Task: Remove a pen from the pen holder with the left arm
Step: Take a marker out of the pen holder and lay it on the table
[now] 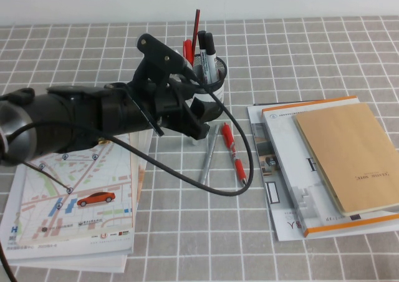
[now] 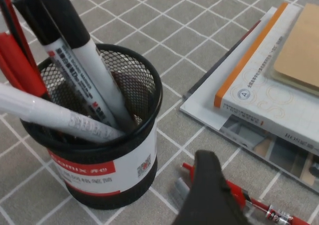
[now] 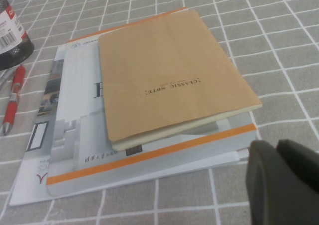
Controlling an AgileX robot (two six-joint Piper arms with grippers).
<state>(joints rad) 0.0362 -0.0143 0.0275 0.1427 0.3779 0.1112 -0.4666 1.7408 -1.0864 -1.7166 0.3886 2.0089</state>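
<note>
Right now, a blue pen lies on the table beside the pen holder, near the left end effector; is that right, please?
No: the pen is red, not blue, as the high view shows; it lies beside the pen holder, near the left end effector. The right end effector hovers by the books.

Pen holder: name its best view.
Left wrist view: the pen holder fills the frame, mesh, label and pens plain. High view: left gripper partly covers it. Right wrist view, right gripper by the books: only an edge.

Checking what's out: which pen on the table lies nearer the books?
The red pen; the grey pen lies left of it. Left gripper hangs over them; right gripper sits by the books.
</note>
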